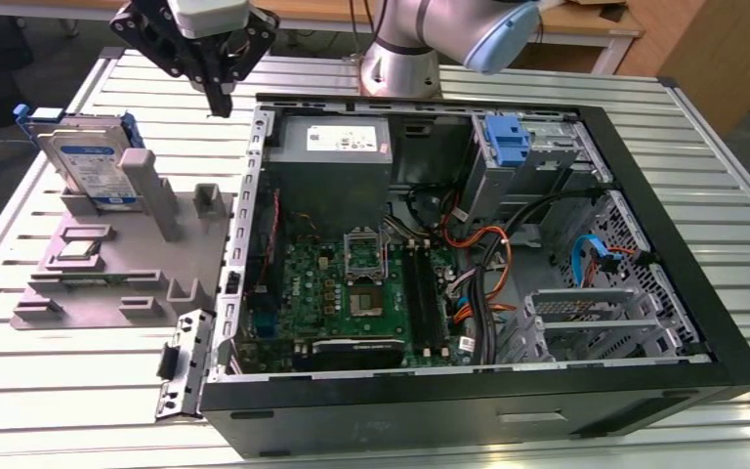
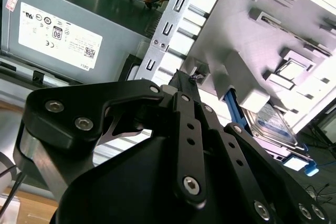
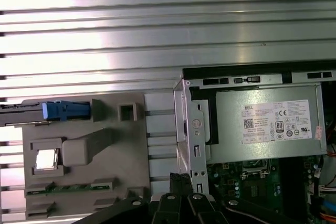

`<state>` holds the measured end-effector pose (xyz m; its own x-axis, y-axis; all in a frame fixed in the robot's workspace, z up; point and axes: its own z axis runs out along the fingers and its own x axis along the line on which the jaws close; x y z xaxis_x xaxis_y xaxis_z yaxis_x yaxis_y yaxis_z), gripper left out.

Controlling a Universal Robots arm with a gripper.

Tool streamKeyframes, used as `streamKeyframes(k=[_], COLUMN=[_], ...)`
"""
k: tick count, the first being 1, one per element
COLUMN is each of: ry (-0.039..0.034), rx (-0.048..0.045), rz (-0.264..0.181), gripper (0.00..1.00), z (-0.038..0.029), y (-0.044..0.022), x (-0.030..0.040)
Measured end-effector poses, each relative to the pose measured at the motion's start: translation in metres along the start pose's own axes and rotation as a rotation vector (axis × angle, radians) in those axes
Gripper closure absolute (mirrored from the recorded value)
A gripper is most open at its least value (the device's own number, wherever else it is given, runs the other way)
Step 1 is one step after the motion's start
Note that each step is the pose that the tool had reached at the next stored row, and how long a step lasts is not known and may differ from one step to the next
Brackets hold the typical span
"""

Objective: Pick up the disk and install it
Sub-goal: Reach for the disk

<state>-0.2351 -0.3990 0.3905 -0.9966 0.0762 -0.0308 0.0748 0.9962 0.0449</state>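
The disk [image 1: 89, 161] stands on edge in a slot of the grey fixture [image 1: 128, 283], at the exterior view's left. Its white-and-blue label and blue carrier frame show. My gripper [image 1: 223, 103] hangs above the table near the case's back corner, off to the exterior view's right of the disk and apart from it. Its fingers meet at a point, shut on nothing. The second wrist view shows the fingertips [image 2: 181, 80] together, with the disk [image 2: 273, 121] beyond. In the first wrist view the disk [image 3: 31, 109] appears edge-on, and the gripper [image 3: 181, 179] is near the case wall.
The open computer case [image 1: 687, 293] lies on the slatted metal table [image 1: 75, 391]. Inside are a grey power-supply box [image 1: 336, 142], a motherboard [image 1: 349, 293], cables and a blue bracket [image 1: 508, 142] at the drive bay. The fixture also holds a small chip [image 1: 78, 249].
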Motion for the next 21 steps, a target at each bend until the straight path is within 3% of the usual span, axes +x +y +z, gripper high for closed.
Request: streamKeyframes(k=[21], ry=[0.0], rx=[0.0], rz=[0.0], gripper=[0.9], z=[0.0005], y=[-0.0006], x=[0.0078])
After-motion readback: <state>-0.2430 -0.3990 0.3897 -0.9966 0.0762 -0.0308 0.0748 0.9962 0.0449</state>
